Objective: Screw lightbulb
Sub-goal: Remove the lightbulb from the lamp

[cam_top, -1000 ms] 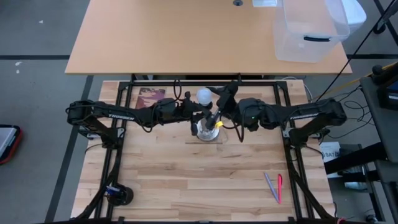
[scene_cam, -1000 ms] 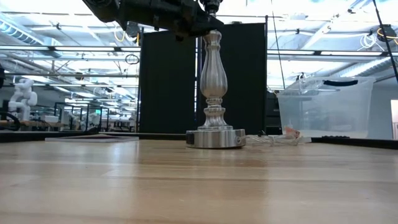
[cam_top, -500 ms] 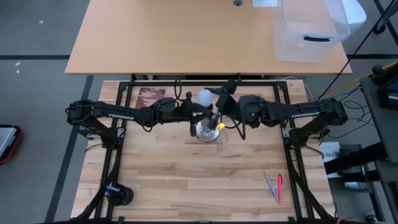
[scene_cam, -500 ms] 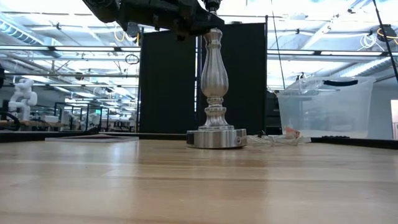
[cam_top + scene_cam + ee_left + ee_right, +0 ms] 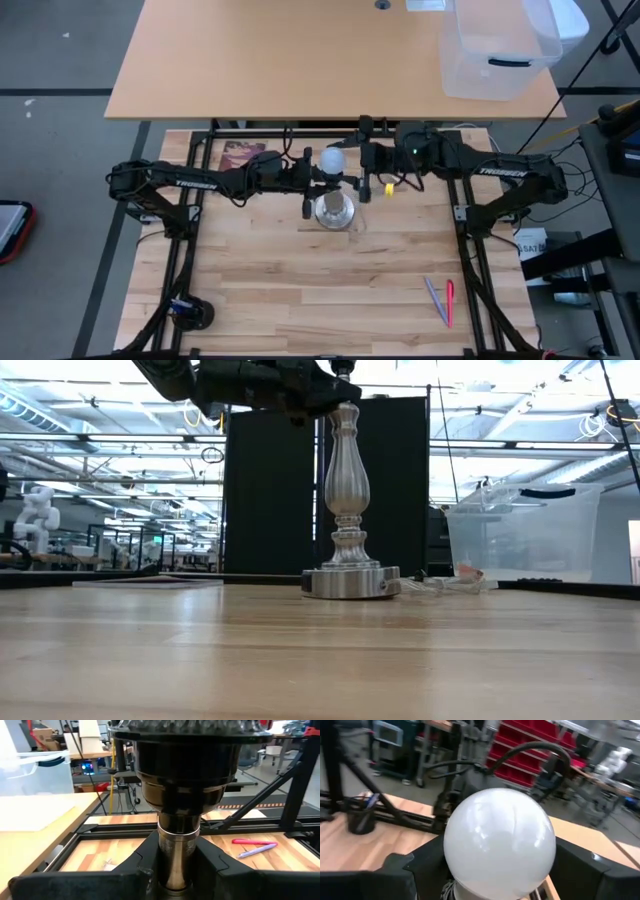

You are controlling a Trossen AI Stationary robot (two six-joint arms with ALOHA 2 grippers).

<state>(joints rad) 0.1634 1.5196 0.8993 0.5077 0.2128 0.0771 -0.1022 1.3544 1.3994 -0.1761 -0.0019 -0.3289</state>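
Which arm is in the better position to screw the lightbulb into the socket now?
The right. The right gripper holds the lightbulb on top of the lamp stand, while the left gripper is clamped on the stand's neck, steadying it.

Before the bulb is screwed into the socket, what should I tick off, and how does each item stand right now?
1. Left gripper clamped on the stand just below the socket: ok.
2. Right gripper holding the lightbulb: ok.
3. Stand upright, base flat on the table: ok.
4. Lightbulb centred over the socket: ok; it sits on top of the stand.
5. Socket opening empty: cannot tell; no view shows it.
6. Lightbulb's threaded end aimed into the socket: ok.
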